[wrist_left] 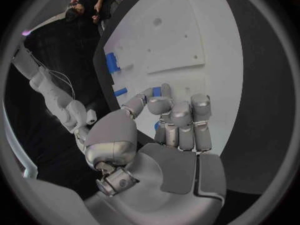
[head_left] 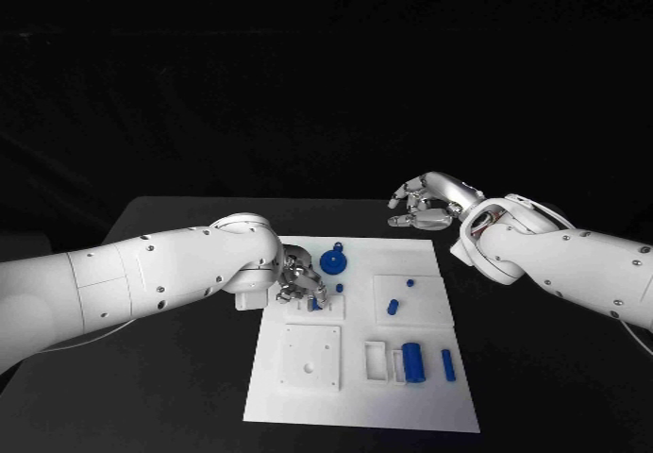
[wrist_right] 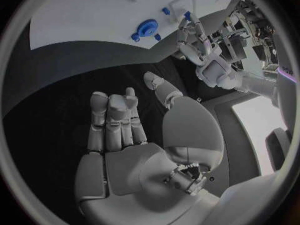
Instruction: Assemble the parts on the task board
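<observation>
Your left robot hand (head_left: 302, 283) curls its fingers down on a blue part (head_left: 316, 304) near the board's (head_left: 422, 396) left edge; whether it grips is unclear. Your right robot hand (head_left: 428, 203) hovers past the far edge, fingers loosely apart, holding nothing.

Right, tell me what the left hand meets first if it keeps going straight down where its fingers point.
Probably the small blue part at its fingertips, standing in the white task board; the left hand hovers right over it, though contact is unclear.

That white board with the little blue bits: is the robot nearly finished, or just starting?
Early on, it seems. Most blue pieces lie loose on the task board: a round part, a thick cylinder and a thin peg. The left hand works at one small piece; whether its fingers hold it is unclear. The right hand hovers empty off the board.
</observation>
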### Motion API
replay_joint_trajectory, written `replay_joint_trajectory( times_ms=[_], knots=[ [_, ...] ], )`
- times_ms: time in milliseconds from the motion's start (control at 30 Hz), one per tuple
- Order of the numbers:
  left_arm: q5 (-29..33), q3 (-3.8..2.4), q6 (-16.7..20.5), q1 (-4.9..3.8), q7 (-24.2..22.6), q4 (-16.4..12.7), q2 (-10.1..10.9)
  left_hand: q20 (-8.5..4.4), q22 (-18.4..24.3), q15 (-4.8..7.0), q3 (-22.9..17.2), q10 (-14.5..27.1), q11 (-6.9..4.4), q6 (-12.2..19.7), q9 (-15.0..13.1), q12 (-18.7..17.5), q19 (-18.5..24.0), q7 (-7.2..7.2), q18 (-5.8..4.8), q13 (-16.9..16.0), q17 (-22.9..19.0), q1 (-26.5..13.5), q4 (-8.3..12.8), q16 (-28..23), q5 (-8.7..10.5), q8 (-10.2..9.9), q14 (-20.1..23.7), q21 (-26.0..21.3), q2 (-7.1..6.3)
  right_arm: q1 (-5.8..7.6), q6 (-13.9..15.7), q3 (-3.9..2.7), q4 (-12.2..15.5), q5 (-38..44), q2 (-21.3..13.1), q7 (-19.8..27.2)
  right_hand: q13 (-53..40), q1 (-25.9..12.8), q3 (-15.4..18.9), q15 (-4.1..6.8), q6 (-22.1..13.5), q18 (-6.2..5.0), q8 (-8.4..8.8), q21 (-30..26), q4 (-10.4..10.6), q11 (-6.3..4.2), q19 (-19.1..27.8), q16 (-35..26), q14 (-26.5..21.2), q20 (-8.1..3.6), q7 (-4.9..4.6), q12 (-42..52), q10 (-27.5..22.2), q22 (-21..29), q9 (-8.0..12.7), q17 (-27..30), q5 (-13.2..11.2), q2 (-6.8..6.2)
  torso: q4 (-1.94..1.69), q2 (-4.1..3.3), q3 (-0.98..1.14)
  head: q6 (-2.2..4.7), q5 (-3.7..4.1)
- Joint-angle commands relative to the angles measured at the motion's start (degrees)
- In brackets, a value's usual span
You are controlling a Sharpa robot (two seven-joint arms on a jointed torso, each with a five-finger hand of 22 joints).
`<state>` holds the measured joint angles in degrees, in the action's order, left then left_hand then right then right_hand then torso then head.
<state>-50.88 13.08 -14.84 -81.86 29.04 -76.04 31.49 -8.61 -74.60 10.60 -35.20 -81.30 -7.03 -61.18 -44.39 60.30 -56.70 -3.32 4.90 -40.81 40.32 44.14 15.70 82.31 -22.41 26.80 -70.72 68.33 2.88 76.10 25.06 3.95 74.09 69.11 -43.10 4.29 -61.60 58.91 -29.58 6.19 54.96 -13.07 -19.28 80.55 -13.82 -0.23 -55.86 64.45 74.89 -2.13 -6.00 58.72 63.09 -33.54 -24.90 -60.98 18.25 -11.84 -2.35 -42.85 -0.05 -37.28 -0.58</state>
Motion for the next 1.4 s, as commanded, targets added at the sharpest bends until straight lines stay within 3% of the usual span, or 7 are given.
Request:
replay_joint_trajectory(
  times_ms=[33, 300, 500, 1100, 1400],
  knots=[
    [0.76, 0.01, -4.29, -0.28, 0.97, 0.42, -0.3, -6.38, -0.06, 1.41, -0.23, 1.15, -0.89, -8.44, -0.07, 0.15, 0.52, 4.95, 0.84, 0.14, -0.08, 1.87, 0.25, -0.2, 0.72, -0.12, -0.81, 0.19, 1.18, 0.0, -0.76, -0.02, -0.01, 0.54, 0.08, 0.04, 0.08, -0.41, 0.07, 0.26, 0.28, -1.93, 0.25, -0.36, 0.44, 0.01, -0.18, -0.26, -0.2, -0.11, -0.24, 0.08, -0.31, -0.07, -0.04, -0.05, 0.24, -0.16, -0.07, 0.06, 0.03, -0.06, 0.02],
    [0.59, 0.07, -6.26, -0.44, 1.53, 1.51, -1.1, -6.36, -0.08, 1.33, -0.24, 1.2, -0.83, -8.36, -0.02, 0.1, 0.62, 4.89, 0.83, 0.41, -0.16, 2.33, 0.27, -0.29, 1.88, -0.28, -0.73, 0.18, 0.96, 0.0, -0.82, -0.02, 0.06, 0.54, 0.09, 0.01, 0.08, -0.41, 0.08, 0.26, 0.27, -1.93, 0.25, -0.36, 0.43, 0.01, -0.18, -0.27, -0.2, -0.11, -0.24, 0.09, -0.32, -0.08, -0.04, -0.06, 0.26, -0.16, -0.09, 0.07, -0.02, -0.04, -0.02],
    [-0.06, 0.1, -5.36, -0.45, 1.65, 2.02, -1.38, -6.35, -0.09, 1.26, -0.19, 1.25, -0.79, -8.29, 0.04, 0.06, 0.67, 4.84, 0.83, 0.63, -0.25, 2.77, 0.28, -0.38, 3.1, -0.45, -0.68, 0.18, 0.78, 0.0, -0.85, -0.02, 0.11, 0.63, 0.15, 0.01, 0.08, -0.41, 0.09, 0.26, 0.27, -1.93, 0.26, -0.37, 0.43, 0.01, -0.17, -0.27, -0.2, -0.11, -0.24, 0.09, -0.32, -0.09, -0.04, -0.06, 0.28, -0.16, -0.1, 0.04, -0.07, -0.03, -0.11],
    [-1.42, 0.21, -2.21, -0.42, 1.35, 2.46, -1.79, -6.32, -0.04, 1.26, -0.1, 1.2, -0.83, -8.48, 0.03, 0.17, 0.58, 4.89, 0.8, 0.77, -0.27, 2.59, -0.35, -0.3, 2.48, -0.47, -0.83, 0.17, 1.24, 0.0, -0.91, -0.02, 0.2, 0.8, 0.22, 0.04, 0.08, -0.36, 0.09, 0.26, 0.27, -1.93, 0.27, -0.38, 0.4, 0.01, -0.16, -0.28, -0.2, -0.12, -0.24, 0.1, -0.34, -0.12, -0.04, -0.07, 0.31, -0.13, -0.02, 0.0, -0.06, 0.01, -0.2],
    [-1.52, 0.23, -2.99, -0.42, 1.4, 2.92, -2.0, -6.32, -0.04, 1.27, -0.1, 1.2, -0.84, -8.49, 0.03, 0.18, 0.56, 4.89, 0.8, 0.78, -0.26, 2.59, -0.35, -0.29, 2.44, -0.47, -0.84, 0.17, 1.24, 0.0, -0.97, -0.02, 0.28, 0.92, 0.26, 0.04, 0.08, -0.35, 0.09, 0.26, 0.27, -1.93, 0.27, -0.39, 0.39, 0.01, -0.16, -0.28, -0.2, -0.12, -0.24, 0.1, -0.34, -0.13, -0.05, -0.08, 0.31, -0.12, -0.09, 0.05, -0.03, 0.02, -0.14]
  ],
)
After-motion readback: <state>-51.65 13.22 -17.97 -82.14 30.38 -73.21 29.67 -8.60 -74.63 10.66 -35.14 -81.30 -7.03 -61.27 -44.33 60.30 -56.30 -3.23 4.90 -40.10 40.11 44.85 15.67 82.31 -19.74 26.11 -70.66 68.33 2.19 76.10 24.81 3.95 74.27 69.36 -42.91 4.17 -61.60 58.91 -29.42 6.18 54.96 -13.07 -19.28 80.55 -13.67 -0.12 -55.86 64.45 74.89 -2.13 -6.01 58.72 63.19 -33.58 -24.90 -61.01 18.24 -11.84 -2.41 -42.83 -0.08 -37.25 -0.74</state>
